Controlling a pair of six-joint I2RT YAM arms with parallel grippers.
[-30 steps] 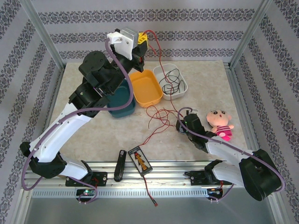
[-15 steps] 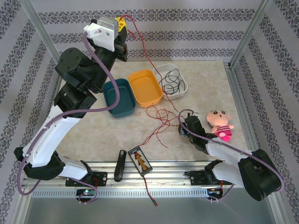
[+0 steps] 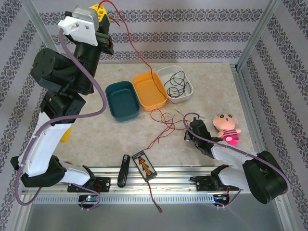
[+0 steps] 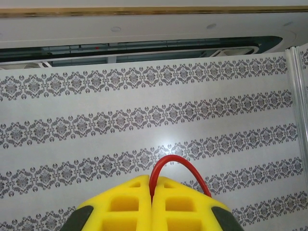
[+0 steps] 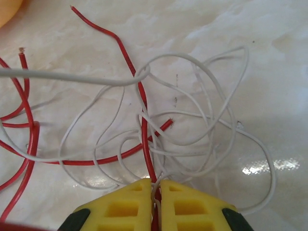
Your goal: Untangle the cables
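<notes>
The left arm is raised high and reared back, with the jaws of the left gripper pressed shut on the red cable. The right arm is folded low, the right gripper clamped on the cables.

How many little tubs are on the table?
3. They sit side by side at the back: a teal tub on the left, an orange tub in the middle, and a white tub on the right with a black cable inside.
</notes>
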